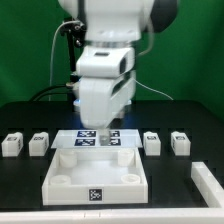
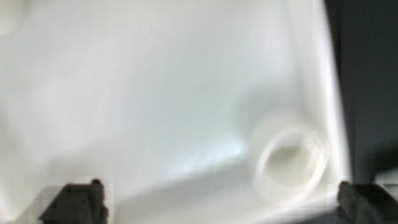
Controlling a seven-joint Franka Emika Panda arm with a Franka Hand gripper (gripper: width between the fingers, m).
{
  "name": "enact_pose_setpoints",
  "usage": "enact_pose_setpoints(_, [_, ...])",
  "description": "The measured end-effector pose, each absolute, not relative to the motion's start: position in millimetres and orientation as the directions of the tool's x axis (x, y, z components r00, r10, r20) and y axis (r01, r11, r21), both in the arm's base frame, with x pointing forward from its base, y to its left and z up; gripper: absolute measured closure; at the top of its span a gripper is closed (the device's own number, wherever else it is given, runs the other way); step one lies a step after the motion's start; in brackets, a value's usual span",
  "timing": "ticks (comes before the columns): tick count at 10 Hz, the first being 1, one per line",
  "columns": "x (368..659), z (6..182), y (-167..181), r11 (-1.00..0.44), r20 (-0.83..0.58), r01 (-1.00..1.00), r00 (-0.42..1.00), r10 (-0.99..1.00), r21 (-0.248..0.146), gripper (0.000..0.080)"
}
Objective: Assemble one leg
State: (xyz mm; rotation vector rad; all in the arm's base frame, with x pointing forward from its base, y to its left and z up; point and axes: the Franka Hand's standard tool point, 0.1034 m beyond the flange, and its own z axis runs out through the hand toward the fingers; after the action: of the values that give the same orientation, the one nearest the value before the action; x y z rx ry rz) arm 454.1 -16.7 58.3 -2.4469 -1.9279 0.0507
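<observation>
From my station I see the gripper hanging low over the far part of the large white square piece, which lies flat in the middle of the black table; in the wrist view its two dark fingertips stand wide apart with nothing between them, so I read the jaws as open and empty; below them that view is filled with white surface, with one round socket close to one fingertip. None of the legs is held; all four stand on the table in a row level with the far edge of the square piece; on the exterior view's left are the outermost left leg and the inner left leg, near each other but apart; on the exterior view's right are the inner right leg and the outermost right leg, likewise apart. The marker board lies just beyond the square piece, partly hidden by the arm; another white part sits at the near right, cut off by the frame, and I cannot tell what it is.
</observation>
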Motion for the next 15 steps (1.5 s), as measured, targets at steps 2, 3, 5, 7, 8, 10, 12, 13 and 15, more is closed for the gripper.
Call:
enact_pose_setpoints(2, [424,37.2,-35,-0.098,0.005,0.993,0.099,0.995,-0.061,0.015])
enact_pose_setpoints(3, [427,39.1,-34,-0.088,0.002,0.994,0.088,0.996,-0.064,0.015])
enact_pose_setpoints(5, [428,38.9,-34,-0.09,0.002,0.994,0.09,0.996,-0.062,0.015])
enact_pose_setpoints(7, [427,28.3,-29,-0.082,0.011,0.995,0.083,0.996,-0.057,0.015])
enact_pose_setpoints(8, [425,17.0,-24,-0.071,0.019,0.995,0.073,0.997,-0.068,0.015])
enact_pose_setpoints(10, [427,12.9,-25,-0.074,0.02,0.995,0.075,0.997,-0.073,0.015])
enact_pose_setpoints(12, [427,12.1,-25,-0.074,0.02,0.994,0.076,0.997,-0.074,0.015])
enact_pose_setpoints(13, [427,12.0,-25,-0.074,0.02,0.994,0.076,0.997,-0.074,0.0268])
enact_pose_setpoints(15, [427,11.8,-25,-0.075,0.02,0.994,0.076,0.997,-0.075,0.0606])
